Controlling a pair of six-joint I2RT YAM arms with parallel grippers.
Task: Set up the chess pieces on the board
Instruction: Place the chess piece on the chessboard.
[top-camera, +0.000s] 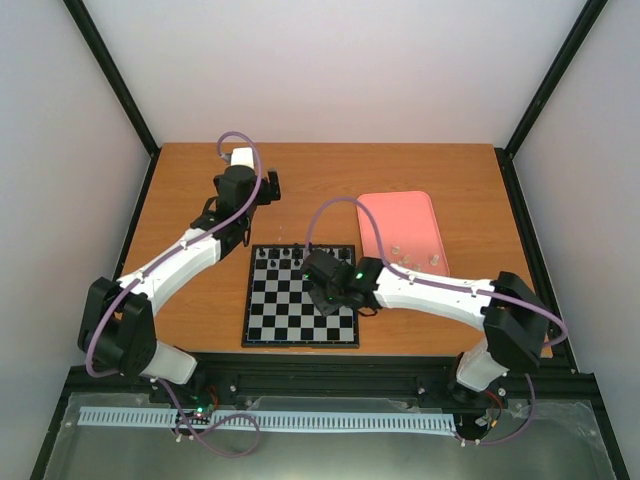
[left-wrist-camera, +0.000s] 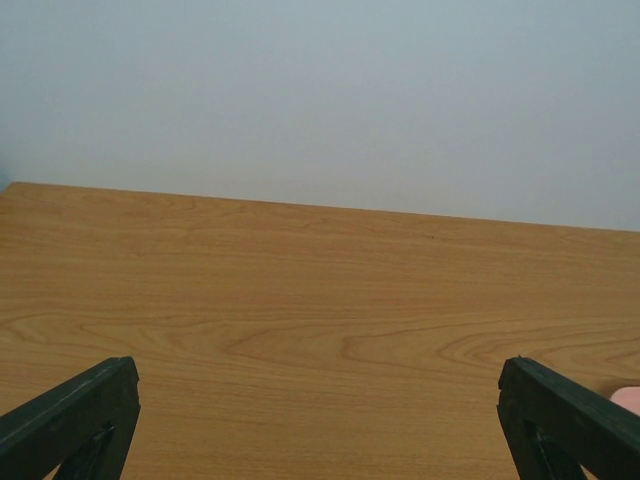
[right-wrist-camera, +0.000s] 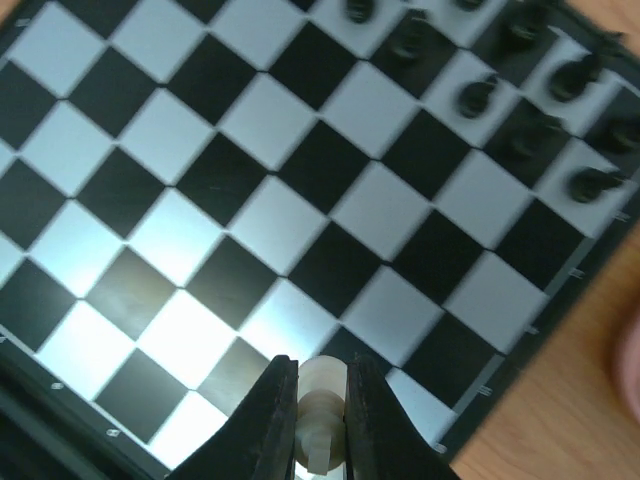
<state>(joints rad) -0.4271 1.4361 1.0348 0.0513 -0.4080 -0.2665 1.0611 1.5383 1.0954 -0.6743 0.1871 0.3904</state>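
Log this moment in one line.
right gripper: shut on cream-white chess piece above black-and-white chessboard | left gripper: open, empty, over wooden table | black chess figures: on far rows

Checkered board (top-camera: 285, 315) flat, thin black border. One cream-white chess piece (right-wrist-camera: 320, 410) pinched in right gripper (right-wrist-camera: 322, 372) above board's squares; few more (top-camera: 412, 258), seemingly, on pink tray (top-camera: 395, 215)

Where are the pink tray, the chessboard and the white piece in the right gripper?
pink tray (top-camera: 400, 215): top external view, bare middle of its floor.
chessboard (top-camera: 275, 315): top external view, empty squares near its left side.
white piece (right-wrist-camera: 322, 388): right wrist view, its rounded upper part.
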